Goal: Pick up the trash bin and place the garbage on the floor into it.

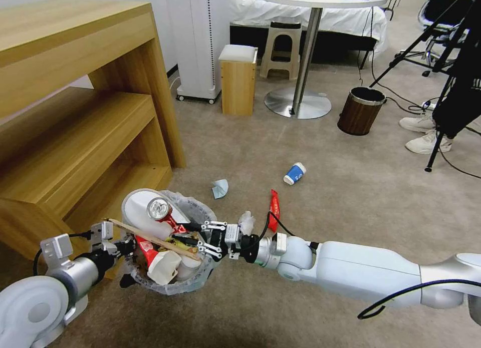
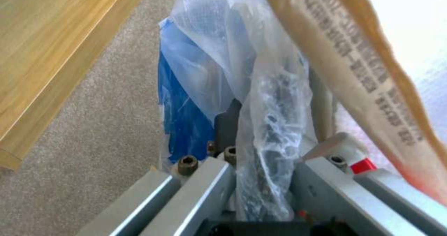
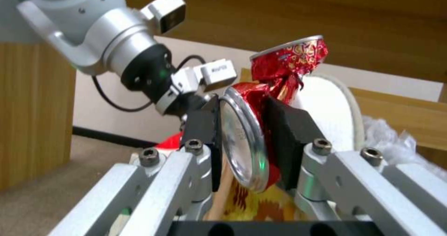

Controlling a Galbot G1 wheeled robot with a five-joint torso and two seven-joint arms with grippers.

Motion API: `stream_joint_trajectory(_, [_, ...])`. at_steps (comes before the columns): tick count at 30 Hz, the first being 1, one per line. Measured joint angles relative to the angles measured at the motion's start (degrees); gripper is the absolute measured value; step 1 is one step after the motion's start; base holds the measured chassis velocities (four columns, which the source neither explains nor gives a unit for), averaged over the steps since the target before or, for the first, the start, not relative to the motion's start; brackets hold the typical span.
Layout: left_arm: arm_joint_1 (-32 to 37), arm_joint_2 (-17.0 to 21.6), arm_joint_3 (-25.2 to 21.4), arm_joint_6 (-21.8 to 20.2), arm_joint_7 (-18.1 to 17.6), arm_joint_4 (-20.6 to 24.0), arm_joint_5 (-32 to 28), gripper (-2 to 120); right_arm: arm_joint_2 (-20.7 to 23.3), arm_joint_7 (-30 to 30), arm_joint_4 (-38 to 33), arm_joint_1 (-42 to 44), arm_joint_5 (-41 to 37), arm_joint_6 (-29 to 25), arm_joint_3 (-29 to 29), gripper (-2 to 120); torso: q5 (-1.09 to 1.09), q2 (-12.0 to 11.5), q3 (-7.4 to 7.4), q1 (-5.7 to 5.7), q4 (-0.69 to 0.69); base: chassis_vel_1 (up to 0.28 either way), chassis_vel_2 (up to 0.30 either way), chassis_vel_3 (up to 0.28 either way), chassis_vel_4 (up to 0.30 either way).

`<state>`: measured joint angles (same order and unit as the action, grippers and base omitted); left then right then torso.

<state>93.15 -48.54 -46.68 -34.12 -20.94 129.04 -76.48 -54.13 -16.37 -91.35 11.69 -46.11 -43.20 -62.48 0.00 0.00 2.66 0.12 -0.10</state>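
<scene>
Left gripper (image 1: 125, 248) is clamped on the near rim of the bin (image 1: 198, 280), holding it just beside the wooden shelf unit (image 1: 75, 137). In the left wrist view the jaws are closed on the rim wall with the crinkled liner (image 2: 268, 100) pinched between them; blue of the bin (image 2: 179, 117) shows under the plastic, carpet floor (image 2: 83, 131) beyond.

Right gripper (image 1: 203, 238) reaches in over the bin's right rim. Its jaws are gripping a crushed red can (image 3: 254, 124): in the right wrist view the black pads (image 3: 284, 124) squeeze the can's bent lower half, silver end facing the camera, and the upper half (image 3: 291, 56) is kinked upward. In the head view the can (image 1: 163, 212) is held above the pile, silver end up.

Bin is full: white slipper (image 1: 138, 213) at the back, wooden stick (image 1: 150, 238) lying diagonally across the top, a second white piece (image 1: 164, 268) at the front, red wrapper bits (image 1: 145, 248) in between. Stick's near end sticks out over the rim by the left gripper.

On the floor (image 1: 325, 208):
- crumpled tissue (image 1: 219, 188), near the bin's far side
- red wrapper (image 1: 274, 204), just beside the right wrist
- blue paper cup (image 1: 294, 173) on its side, farther out
- white crumpled scrap (image 1: 245, 222), touching or just behind the right wrist, cannot tell which

Brown wood-grain bin (image 1: 361, 110) stands well apart, near the round table's base (image 1: 298, 102).
</scene>
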Motion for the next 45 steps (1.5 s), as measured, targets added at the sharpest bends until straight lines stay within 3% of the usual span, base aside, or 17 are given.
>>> stream_joint_trajectory(14, [1.77, -0.08, -1.46, 0.18, -0.64, 2.57, -0.42, 0, -1.43, -0.54, 2.29, 0.77, 2.05, -0.54, -1.3, 24, 0.0, 0.0, 0.0, 0.0, 0.0, 0.0, 0.0, 0.0, 0.0])
stream_joint_trajectory(16, [1.98, -0.16, -1.54, 0.2, -0.73, 2.82, -0.47, 0, -1.45, -0.42, 2.32, 0.78, 2.27, -0.51, -1.31, 35, 0.0, 0.0, 0.0, 0.0, 0.0, 0.0, 0.0, 0.0, 0.0])
stream_joint_trajectory(18, [2.05, -0.18, -1.55, 0.2, -0.75, 2.9, -0.47, 0, -1.42, -0.41, 2.32, 0.78, 2.3, -0.49, -1.36, 37, 0.0, 0.0, 0.0, 0.0, 0.0, 0.0, 0.0, 0.0, 0.0])
stream_joint_trajectory(20, [2.21, -0.29, -1.58, 0.21, -0.84, 3.17, -0.57, 0, -1.29, -0.41, 2.23, 0.74, 2.54, -0.38, -1.47, 48, 0.0, 0.0, 0.0, 0.0, 0.0, 0.0, 0.0, 0.0, 0.0])
stream_joint_trajectory(22, [2.28, -0.29, -1.6, 0.23, -0.86, 3.25, -0.59, 0, -1.29, -0.4, 2.22, 0.69, 2.55, -0.26, -1.48, 52, 0.0, 0.0, 0.0, 0.0, 0.0, 0.0, 0.0, 0.0, 0.0])
stream_joint_trajectory(24, [2.75, -0.29, -1.7, 0.27, -0.92, 3.67, -0.6, 0, -1.38, -0.46, 2.47, 0.5, 2.64, -0.17, -1.56, 64, 0.0, 0.0, 0.0, 0.0, 0.0, 0.0, 0.0, 0.0, 0.0])
stream_joint_trajectory(28, [3.13, -0.39, -1.79, 0.28, -0.92, 3.89, -0.6, 0, -1.38, -0.45, 2.29, 0.25, 2.4, 0.0, -1.62, 72, 0.0, 0.0, 0.0, 0.0, 0.0, 0.0, 0.0, 0.0, 0.0])
stream_joint_trajectory(31, [3.4, -0.48, -1.59, 0.25, -0.82, 3.58, -0.59, 0, -1.41, -0.39, 0.93, -0.1, 2.04, 0.52, -1.61, 95, 0.0, 0.0, 0.0, 0.0, 0.0, 0.0, 0.0, 0.0, 0.0])
stream_joint_trajectory(45, [3.38, -1.51, -1.25, 0.17, -1.17, 2.08, -0.91, 0, -0.68, 2.73, -2.5, -0.82, 1.71, 1.31, -0.22, 100, 0.0, 0.0, 0.0, 0.0, 0.0, 0.0, 0.0, 0.0, 0.0])
